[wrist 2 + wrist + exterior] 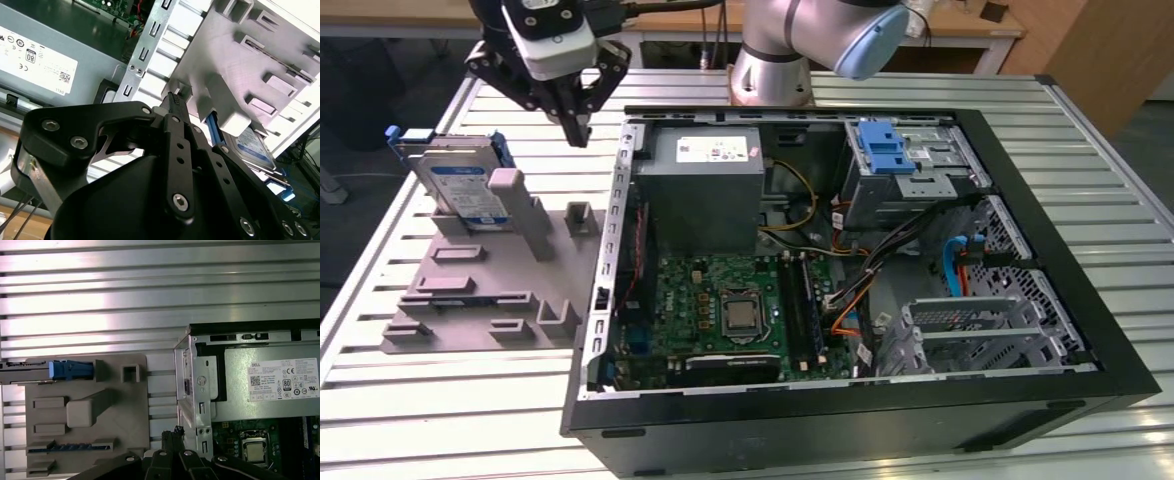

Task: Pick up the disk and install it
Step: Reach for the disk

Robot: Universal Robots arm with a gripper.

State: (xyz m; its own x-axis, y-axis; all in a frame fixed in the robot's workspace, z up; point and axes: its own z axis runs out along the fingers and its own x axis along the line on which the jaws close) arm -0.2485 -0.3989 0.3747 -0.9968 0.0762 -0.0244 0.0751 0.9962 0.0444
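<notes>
Standing upright in grey rack (480, 300), disk (464, 190), tool (576, 136) clenched empty near open computer case (854, 420)

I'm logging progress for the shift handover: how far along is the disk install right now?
Done: nothing that shows. The disk stands upright in the grey holder at the exterior view's left, outside the open computer case. In hand: nothing; the pincer is shut and empty, hanging between holder and case, apart from the disk. Left: picking the disk up and fitting it in the case.
</notes>
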